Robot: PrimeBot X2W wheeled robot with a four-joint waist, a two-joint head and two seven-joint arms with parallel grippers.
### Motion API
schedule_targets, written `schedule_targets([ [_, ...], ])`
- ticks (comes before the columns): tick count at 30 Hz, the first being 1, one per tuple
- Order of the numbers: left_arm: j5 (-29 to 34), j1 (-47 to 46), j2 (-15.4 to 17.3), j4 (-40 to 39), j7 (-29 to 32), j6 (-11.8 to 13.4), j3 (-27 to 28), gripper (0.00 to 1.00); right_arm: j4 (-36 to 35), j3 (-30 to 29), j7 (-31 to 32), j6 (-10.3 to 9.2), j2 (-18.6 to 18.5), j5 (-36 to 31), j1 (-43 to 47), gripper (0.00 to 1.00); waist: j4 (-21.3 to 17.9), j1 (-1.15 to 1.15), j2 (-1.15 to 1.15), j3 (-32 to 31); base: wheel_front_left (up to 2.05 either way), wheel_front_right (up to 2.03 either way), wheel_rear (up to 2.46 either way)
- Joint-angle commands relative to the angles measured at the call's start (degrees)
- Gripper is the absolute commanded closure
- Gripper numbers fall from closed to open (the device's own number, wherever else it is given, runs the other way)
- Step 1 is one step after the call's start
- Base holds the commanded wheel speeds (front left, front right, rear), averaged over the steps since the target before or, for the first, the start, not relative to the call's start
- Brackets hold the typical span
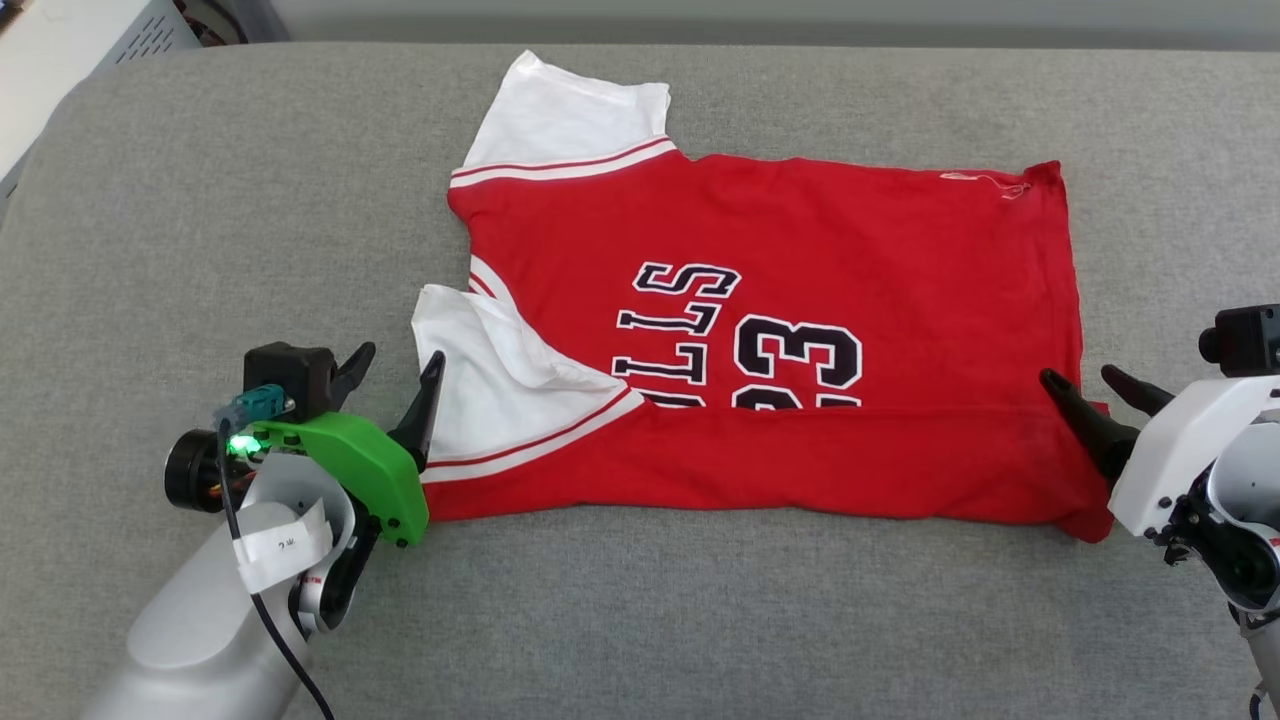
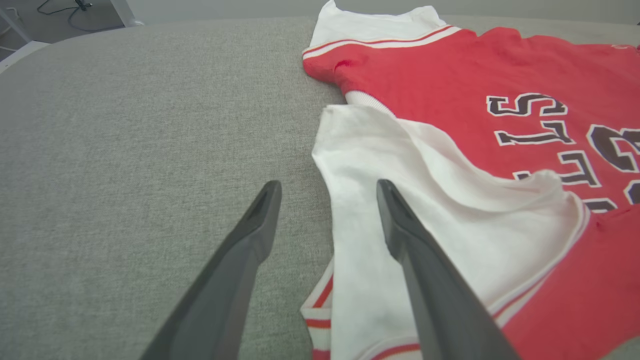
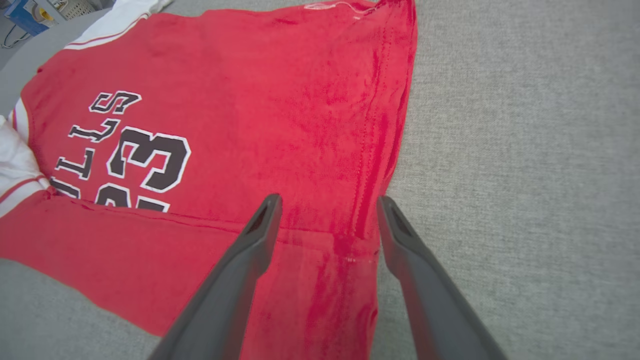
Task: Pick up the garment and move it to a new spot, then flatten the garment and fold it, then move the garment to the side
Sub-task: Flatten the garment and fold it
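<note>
Both spread wide, left gripper [image 1: 400,355] and right gripper [image 1: 1077,373] flanked the part-folded garment [image 1: 780,250]; matched pinches should keep creases straight.

A grey woven-fabric tabletop [image 1: 200,200] spreads across most of the head view, softly and evenly lit with no hard shadows, its far left corner rounded. Beyond that corner stands a pale cabinet with a perforated vent panel [image 1: 140,35], and a strip of dull grey panel [image 1: 800,20] runs along the far edge. In the left wrist view a black cable [image 2: 70,9] lies on the floor beside a white frame leg [image 2: 122,12], while the right wrist view's top left corner holds what may be a blue box [image 3: 22,12], too blurred to be sure.
</note>
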Motion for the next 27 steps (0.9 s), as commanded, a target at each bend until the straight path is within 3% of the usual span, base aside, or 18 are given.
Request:
schedule_targets([
  [1, -1.12, -0.05, -0.61, 0.38, -1.10, 0.37, 0.73, 0.00, -0.24, 0.47, -1.28, -0.05, -0.37, -1.51, -0.08, 0.00, 0.15, -0.01, 0.65, -1.44, 0.00, 0.00, 0.00],
  [6, -3.10, 2.23, -1.39, -0.40, -3.31, 1.44, 2.49, 0.00, -2.08, 0.09, -4.19, -0.05, 0.03, -6.09, 1.84, 0.00, 0.03, -0.01, 0.65, -3.87, 0.00, 0.00, 0.00],
  [13, -4.89, 8.45, -0.52, -6.22, -3.47, 5.55, 3.99, 0.00, -8.19, -3.40, -3.27, -0.05, 2.61, -14.36, 7.26, 0.00, -0.03, -0.01, 0.65, -6.72, 0.00, 0.00, 0.00],
  [21, -5.65, 15.38, 2.21, -14.58, 2.19, 11.00, 2.85, 0.00, -13.96, -12.11, 4.52, -0.05, 11.04, -20.83, 14.65, 0.00, -0.51, -0.01, 0.65, -7.05, 0.00, 0.00, 0.00],
  [27, -6.63, 17.13, 4.01, -16.88, 9.51, 14.01, 1.25, 0.00, -17.56, -13.39, 7.69, -0.05, 15.11, -22.79, 16.55, 0.00, -1.74, -0.01, 0.65, -5.28, 0.00, 0.00, 0.00],
])
